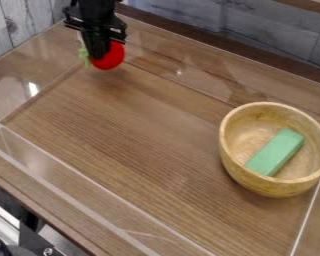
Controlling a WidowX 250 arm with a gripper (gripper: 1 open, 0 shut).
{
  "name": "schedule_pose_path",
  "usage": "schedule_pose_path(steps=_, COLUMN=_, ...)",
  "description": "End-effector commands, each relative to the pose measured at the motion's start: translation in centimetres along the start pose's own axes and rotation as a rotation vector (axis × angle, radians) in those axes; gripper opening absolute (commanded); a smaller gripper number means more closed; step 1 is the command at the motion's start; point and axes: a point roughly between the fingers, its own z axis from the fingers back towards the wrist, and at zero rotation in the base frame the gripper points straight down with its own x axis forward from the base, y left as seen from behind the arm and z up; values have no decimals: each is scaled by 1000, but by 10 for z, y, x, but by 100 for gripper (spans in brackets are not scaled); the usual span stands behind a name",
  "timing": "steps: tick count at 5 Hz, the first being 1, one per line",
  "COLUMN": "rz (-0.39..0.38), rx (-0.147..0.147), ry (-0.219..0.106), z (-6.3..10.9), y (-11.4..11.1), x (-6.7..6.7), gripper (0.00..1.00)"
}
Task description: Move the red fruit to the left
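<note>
The tool (103, 48) is clenched on the red fruit (109, 58) (low over the surface (136, 135)), well apart from the wooden bowl (231, 132).

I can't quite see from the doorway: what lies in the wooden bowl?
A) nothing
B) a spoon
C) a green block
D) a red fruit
C: a green block lies inside the wooden bowl, while the red fruit is far from it, gripped in the tool.

Fruit (109, 59) under the claw (103, 50) at the table's (136, 135) back left, block (275, 153) in the bowl (230, 132) at front right
</note>
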Motion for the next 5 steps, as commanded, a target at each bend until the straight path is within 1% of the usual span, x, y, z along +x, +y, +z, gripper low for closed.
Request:
schedule_pose_path(steps=1, rz=-38, rx=21, ry=-53, z=5, y=-7, x=15, gripper=100)
schedule_pose_path(steps=2, rz=-59, rx=12, ry=-52, z=-4, y=-16, x=18, gripper=100)
schedule_pose_path(steps=3, rz=-77, rx=3, ry=-58, z=-7, y=-24, x=20, gripper=0)
schedule_pose_path(steps=4, rz=-68, rx=-11, ry=-44, z=-4, y=-15, x=25, gripper=0)
schedule_pose_path(steps=5, rz=-94, rx=-32, ry=-34, z=4, y=-6, x=18, gripper=0)
